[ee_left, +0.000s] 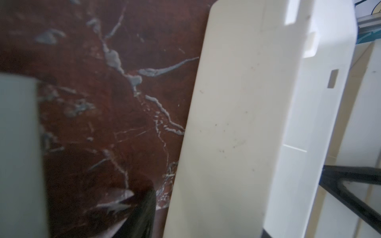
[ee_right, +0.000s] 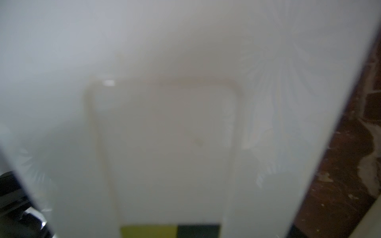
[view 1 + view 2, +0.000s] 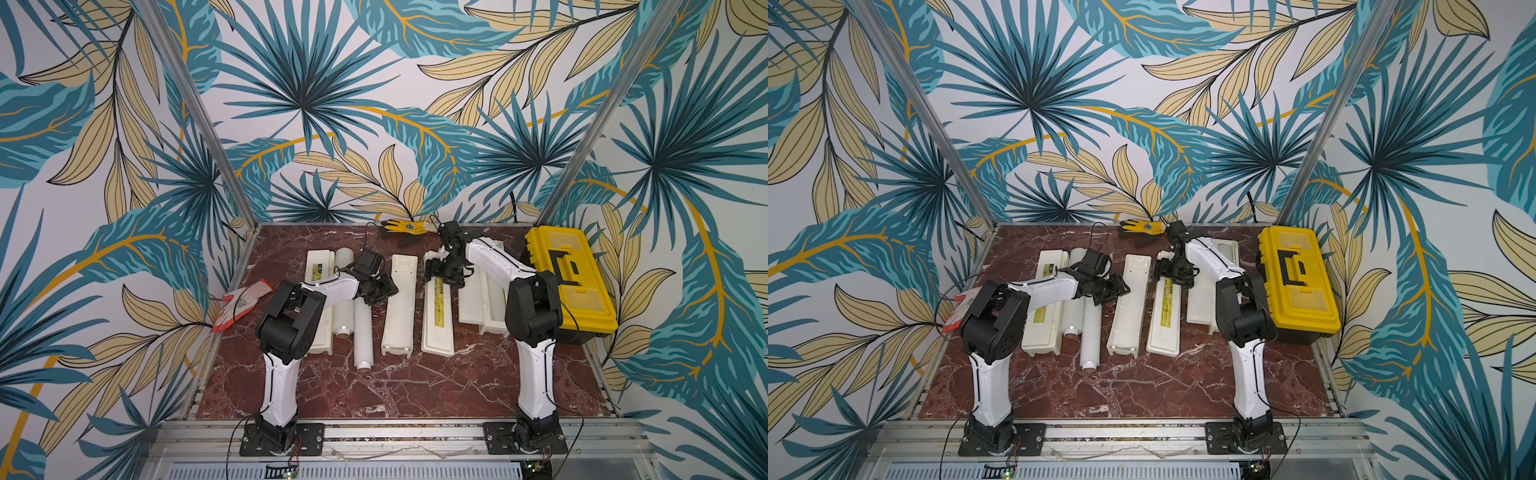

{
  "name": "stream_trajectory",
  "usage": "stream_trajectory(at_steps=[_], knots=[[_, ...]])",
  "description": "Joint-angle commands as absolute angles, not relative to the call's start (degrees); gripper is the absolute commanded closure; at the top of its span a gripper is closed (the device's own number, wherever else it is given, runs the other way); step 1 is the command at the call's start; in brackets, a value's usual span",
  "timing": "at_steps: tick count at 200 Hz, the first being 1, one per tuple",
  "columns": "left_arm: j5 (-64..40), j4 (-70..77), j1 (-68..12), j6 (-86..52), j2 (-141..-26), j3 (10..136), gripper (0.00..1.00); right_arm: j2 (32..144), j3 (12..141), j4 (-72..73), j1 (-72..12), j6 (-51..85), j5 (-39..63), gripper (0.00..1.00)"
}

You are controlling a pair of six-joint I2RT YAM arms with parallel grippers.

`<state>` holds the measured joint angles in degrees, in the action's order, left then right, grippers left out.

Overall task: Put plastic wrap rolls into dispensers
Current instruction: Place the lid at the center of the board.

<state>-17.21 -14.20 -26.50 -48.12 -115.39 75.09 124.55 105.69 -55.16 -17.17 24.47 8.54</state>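
A loose plastic wrap roll [image 3: 363,336] [image 1: 237,123] lies on the marble. My left gripper [image 3: 380,291] [image 1: 206,216] straddles the left side of the dispenser right of it, open; one finger [image 1: 144,216] stands a thin strip of marble off it. Another roll [image 3: 344,266] lies beside the left dispenser [image 3: 318,266]. Right of the loose roll lies a ribbed cream dispenser [image 3: 400,307]. My right gripper [image 3: 444,276] [image 2: 152,230] is shut across the yellow-labelled dispenser [image 3: 437,324] [image 2: 185,61], a finger against each long edge. A third dispenser [image 3: 478,303] lies partly under the right arm.
A yellow-black toolbox [image 3: 569,282] stands at the table's right edge. A yellow glove [image 3: 401,226] lies by the back wall, and a red-white glove [image 3: 241,301] hangs over the left edge. Bare marble [image 3: 415,390] stretches along the front between the arm bases.
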Motion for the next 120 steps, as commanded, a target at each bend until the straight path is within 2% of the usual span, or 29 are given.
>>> stream_trajectory(at_steps=[1, 23, 52, 69, 76, 120], knots=[[-15.0, -14.4, -26.3, -49.7, -113.1, 73.0, 0.32, 125.0, 104.6, -57.2, -16.6, 25.0, 3.8, 0.36], [-13.8, -15.3, -27.1, -47.9, -111.4, 74.3, 0.21, 126.2, 105.3, -57.1, -16.6, 24.3, 3.8, 0.31], [-11.7, -20.3, -28.5, -44.7, -109.8, 76.9, 0.14, 128.2, 105.3, -55.9, -16.8, 24.4, 4.6, 0.21], [-11.0, -21.8, -29.1, -43.3, -108.8, 77.4, 0.13, 129.0, 105.2, -55.3, -17.2, 24.1, 4.2, 0.12], [-11.0, -22.2, -29.3, -42.6, -108.3, 77.4, 0.12, 129.3, 105.4, -55.3, -17.4, 23.8, 4.2, 0.01], [-11.8, -25.5, -29.5, -40.0, -105.7, 78.7, 0.12, 130.5, 107.7, -56.7, -17.4, 23.5, 3.1, 0.01]])
